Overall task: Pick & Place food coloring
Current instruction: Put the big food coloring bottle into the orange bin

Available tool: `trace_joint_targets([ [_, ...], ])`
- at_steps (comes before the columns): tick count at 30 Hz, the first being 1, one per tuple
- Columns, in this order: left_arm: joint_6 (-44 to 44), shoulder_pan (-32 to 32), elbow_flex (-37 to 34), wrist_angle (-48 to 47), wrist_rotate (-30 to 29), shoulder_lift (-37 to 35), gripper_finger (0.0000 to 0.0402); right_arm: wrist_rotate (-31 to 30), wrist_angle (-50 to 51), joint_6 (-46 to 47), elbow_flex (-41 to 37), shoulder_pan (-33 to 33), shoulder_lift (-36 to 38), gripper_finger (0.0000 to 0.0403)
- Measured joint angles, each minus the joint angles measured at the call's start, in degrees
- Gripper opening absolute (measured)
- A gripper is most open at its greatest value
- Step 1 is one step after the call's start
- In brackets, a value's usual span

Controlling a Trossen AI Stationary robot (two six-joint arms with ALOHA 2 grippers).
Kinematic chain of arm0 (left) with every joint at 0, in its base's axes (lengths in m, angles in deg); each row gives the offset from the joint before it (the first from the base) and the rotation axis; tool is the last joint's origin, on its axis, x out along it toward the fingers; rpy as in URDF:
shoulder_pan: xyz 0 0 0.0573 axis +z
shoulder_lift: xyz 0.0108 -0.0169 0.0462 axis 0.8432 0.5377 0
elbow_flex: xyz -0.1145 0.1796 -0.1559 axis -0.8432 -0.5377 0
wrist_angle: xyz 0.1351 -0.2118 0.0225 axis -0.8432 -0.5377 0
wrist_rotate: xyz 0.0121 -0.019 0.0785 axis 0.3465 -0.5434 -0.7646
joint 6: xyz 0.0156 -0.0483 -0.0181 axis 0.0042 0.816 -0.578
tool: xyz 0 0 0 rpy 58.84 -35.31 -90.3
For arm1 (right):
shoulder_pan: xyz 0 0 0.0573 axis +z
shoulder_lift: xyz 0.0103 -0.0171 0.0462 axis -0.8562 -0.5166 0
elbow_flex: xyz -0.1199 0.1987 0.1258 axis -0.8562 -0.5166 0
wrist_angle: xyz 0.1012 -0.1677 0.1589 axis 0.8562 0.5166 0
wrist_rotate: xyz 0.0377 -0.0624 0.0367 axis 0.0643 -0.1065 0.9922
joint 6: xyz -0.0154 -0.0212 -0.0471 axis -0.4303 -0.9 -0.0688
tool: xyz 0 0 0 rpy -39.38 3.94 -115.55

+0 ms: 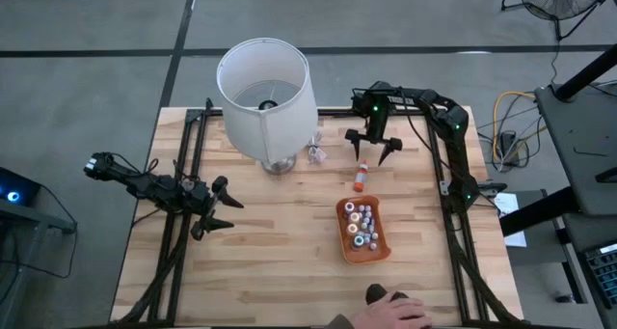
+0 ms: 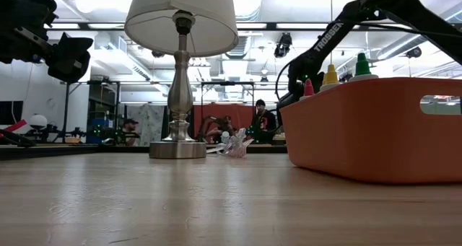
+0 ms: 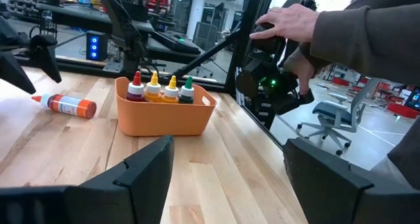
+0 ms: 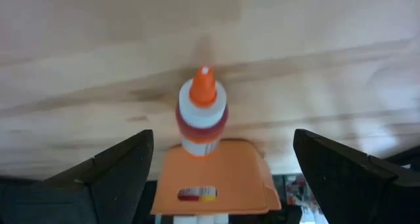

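Nearby, the right gripper [image 1: 374, 151] (jaws wide) hangs over an orange-capped bottle [image 1: 361, 178] beside the tray [image 1: 348, 244].

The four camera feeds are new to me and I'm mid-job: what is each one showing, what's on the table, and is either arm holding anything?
You are driving two dark arms at a wooden table. The high view looks straight down. The low view sits at table height. Each wrist view looks past that arm's own fingers.

On the table stand a white-shaded lamp and an orange tray of small food coloring bottles. One orange-capped bottle lies loose beside the tray.

The right pincer is open above that loose bottle, holding nothing. The left pincer waits open at the table's left. A person's hand rests at the near edge.
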Motion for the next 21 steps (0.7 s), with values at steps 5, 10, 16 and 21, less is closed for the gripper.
trace_joint_targets([
  [5,0.0,-0.01,-0.01,0.0,0.01,0.0,0.0258,-1.53,-2.7,2.95,0.11,0.1,0.0,0.0359],
  [10,0.0,0.01,-0.01,0.0,0.0,0.0,0.0259,-1.64,-8.51,5.41,0.11,0.64,0.0,0.0359],
  [16,0.0,0.0,0.0,0.0,0.0,0.0,0.0259,-1.68,-10.59,7.94,0.06,1.26,0.02,0.0359],
  [21,0.0,0.01,-0.01,0.0,0.01,0.02,0.0258,-1.75,-10.21,7.98,-0.55,1.95,0.02,0.0359],
])
